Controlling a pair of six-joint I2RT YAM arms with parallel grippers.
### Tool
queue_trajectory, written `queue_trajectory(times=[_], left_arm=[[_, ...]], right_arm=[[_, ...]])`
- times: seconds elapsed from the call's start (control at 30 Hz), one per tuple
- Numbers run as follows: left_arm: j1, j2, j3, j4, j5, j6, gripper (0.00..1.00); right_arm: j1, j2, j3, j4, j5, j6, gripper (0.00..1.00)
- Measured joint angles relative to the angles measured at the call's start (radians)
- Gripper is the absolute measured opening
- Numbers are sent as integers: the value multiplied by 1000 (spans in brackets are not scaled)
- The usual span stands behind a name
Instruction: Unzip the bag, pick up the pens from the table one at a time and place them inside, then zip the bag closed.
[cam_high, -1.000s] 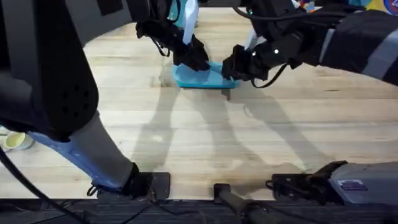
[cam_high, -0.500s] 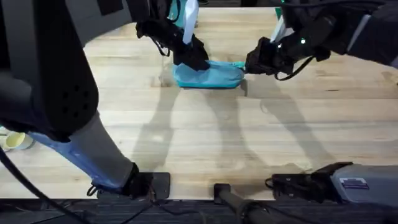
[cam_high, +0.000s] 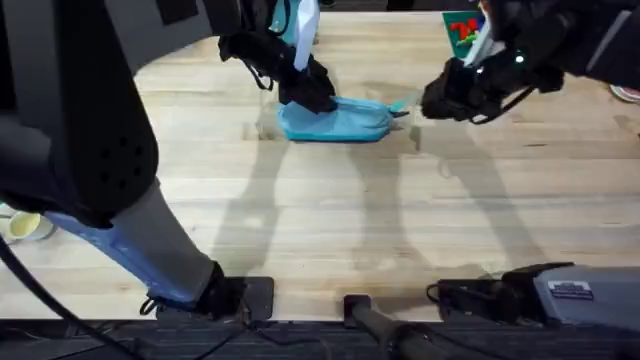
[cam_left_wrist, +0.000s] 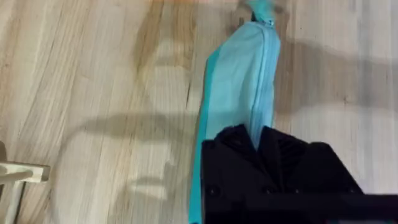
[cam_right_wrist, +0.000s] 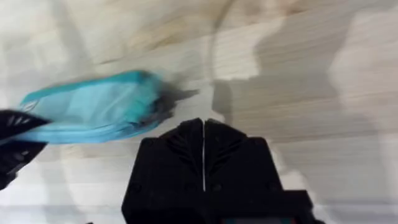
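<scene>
Overhead: the bag (cam_high: 335, 120), a long light-blue pouch, lies flat on the far middle of the table (cam_high: 330, 220). My left gripper (cam_high: 312, 95) sits at its left end; my right gripper (cam_high: 432, 100) is just off its right end.

Left wrist: zipper closed along the bag; jaws clamped on the bag.

Right wrist: jaws together, holding nothing.

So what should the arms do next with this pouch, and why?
Probably lift the right gripper clear: the bag lies with its zipper closed along its length, and the right gripper sits shut just past the bag's end. The left gripper pins the other end.
</scene>
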Motion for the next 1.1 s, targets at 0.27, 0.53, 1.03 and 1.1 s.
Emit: queue_trajectory(times=[0.27,0.53,1.03,1.1], left_arm=[[1,0,0,0,0,0,42],[1,0,0,0,0,0,42],[1,0,0,0,2,-2,42],[1,0,0,0,2,-9,42]], right_arm=[[-56,5,-115,0,41,-13,32],[-56,25,-158,26,40,-12,32],[-55,-127,53,-12,-48,-195,802],[-54,-156,69,-12,-73,-250,981]])
